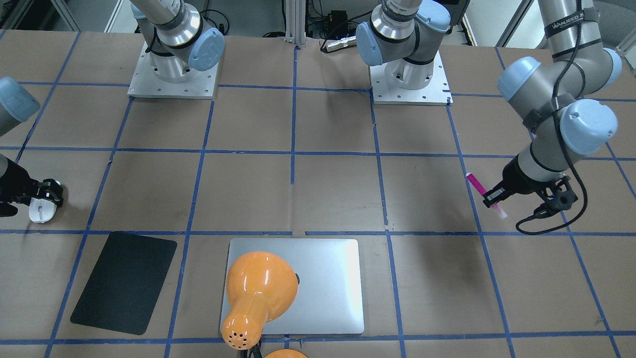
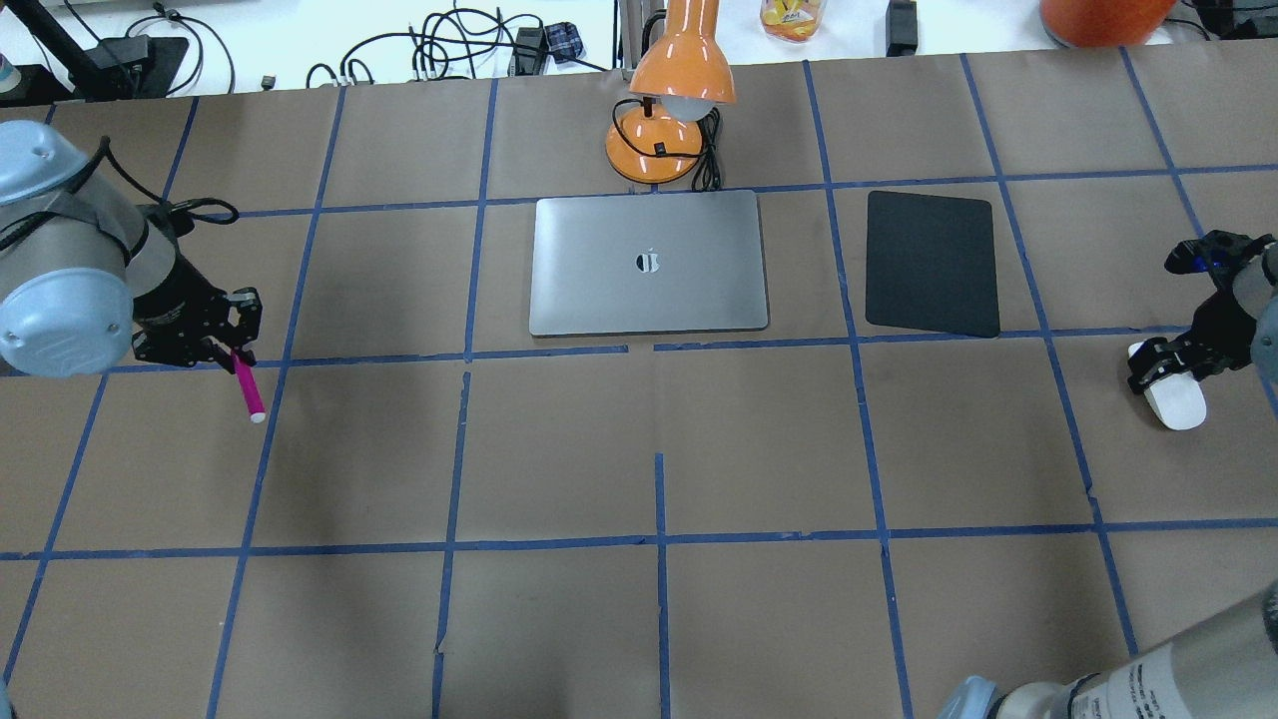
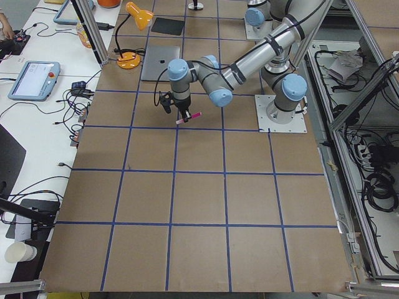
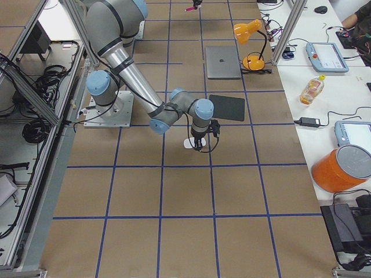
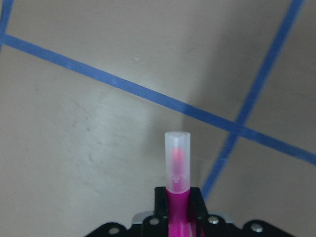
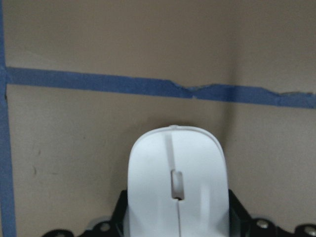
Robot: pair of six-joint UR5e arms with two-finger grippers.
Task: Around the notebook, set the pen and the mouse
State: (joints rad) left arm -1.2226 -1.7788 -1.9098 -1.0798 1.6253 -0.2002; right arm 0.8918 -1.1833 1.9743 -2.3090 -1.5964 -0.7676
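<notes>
My left gripper (image 2: 232, 352) is shut on the magenta pen (image 2: 247, 387) at the table's left side. The pen is about level, its pale tip (image 5: 177, 158) above the brown paper. At the table's right edge my right gripper (image 2: 1163, 361) is closing on the white mouse (image 2: 1174, 401), which fills the lower middle of the right wrist view (image 6: 177, 187). The silver-grey notebook (image 2: 599, 290) lies flat at the far middle, well apart from both grippers. In the front-facing view, the pen (image 1: 484, 193) is at the right and the mouse (image 1: 39, 209) at the left.
A thin black mat (image 2: 933, 263) lies just right of the notebook. An orange desk lamp (image 2: 664, 130) stands behind the notebook, its head hanging over it. Both arm bases (image 1: 173, 74) sit on the robot's side. Blue tape lines grid the brown paper.
</notes>
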